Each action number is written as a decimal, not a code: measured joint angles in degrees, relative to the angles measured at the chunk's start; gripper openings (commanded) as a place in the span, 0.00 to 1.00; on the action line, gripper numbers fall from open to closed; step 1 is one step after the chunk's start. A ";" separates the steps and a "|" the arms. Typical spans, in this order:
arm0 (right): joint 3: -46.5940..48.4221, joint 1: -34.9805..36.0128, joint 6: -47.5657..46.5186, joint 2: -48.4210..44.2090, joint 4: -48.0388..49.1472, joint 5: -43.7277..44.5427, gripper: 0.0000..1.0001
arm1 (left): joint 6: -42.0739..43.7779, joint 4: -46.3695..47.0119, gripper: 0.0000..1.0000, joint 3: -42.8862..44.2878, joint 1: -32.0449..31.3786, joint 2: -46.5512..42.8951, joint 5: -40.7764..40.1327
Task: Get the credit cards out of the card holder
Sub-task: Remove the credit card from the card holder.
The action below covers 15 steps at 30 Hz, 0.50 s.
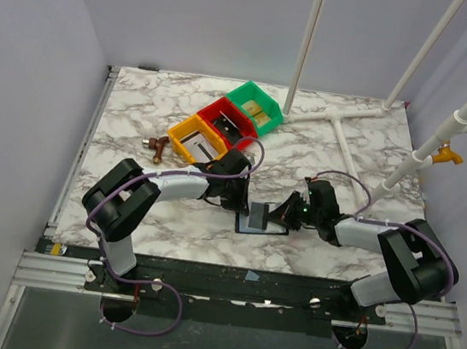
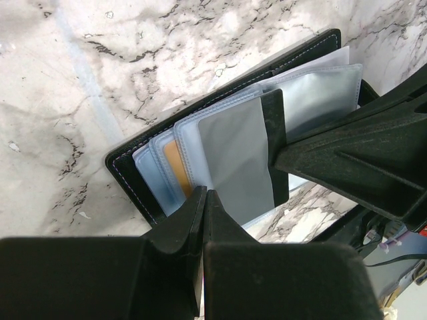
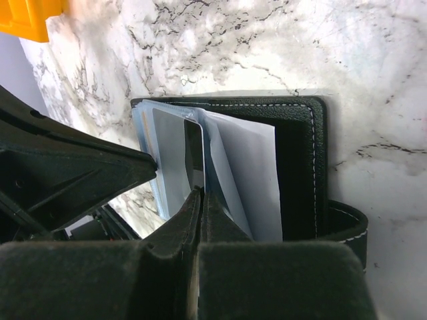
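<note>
A black card holder (image 2: 124, 163) with pale stitching along its edge lies open on the marble table (image 1: 140, 102), near the front and between the two arms. Its clear, glossy plastic sleeves (image 2: 313, 93) fan out like pages. A tan card (image 2: 175, 163) shows through one sleeve. Next to it sits a flat grey card (image 2: 233, 153) with a dark band down one side, and a plain white sheet (image 3: 247, 173) stands among the leaves. The left gripper (image 2: 203, 200), matte black and wedge-shaped, has its fingers pressed together at the holder's near edge, just where the sleeves end. The right gripper (image 3: 200, 200) comes in from the opposite side, fingers likewise pressed together at the grey card's edge. It cannot be told whether anything is caught between either pair. The tabletop is white stone-pattern laminate veined in grey-brown. At its far side, a yellow bin (image 1: 176, 128), a red bin (image 1: 211, 111) and a green bin (image 1: 243, 90) sit in a diagonal row, well away from the holder. White pipes (image 1: 306, 46) rise at the back right, and pale lavender walls enclose the table.
</note>
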 measured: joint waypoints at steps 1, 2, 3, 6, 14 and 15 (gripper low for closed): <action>0.00 0.00 -0.17 -0.24 -0.24 0.24 0.01 | 0.07 0.02 0.00 0.00 0.04 0.00 0.04; 0.00 0.00 -0.42 -0.57 -0.66 0.57 0.01 | 0.11 0.02 0.00 0.00 0.09 0.00 0.04; 0.00 0.00 -0.61 -0.96 -1.11 0.90 0.01 | 0.11 0.02 0.00 0.00 0.15 0.00 0.04; 0.00 0.00 -1.36 -2.03 -2.47 1.70 0.01 | 0.11 0.00 0.00 0.00 0.24 0.00 0.11; 0.00 0.00 -2.75 -4.85 -5.77 3.85 0.01 | 0.13 0.00 0.00 0.00 0.31 0.00 0.17; 0.00 -0.02 -2.97 -5.33 -6.27 4.24 0.01 | 0.13 0.00 0.00 0.00 0.31 0.00 0.20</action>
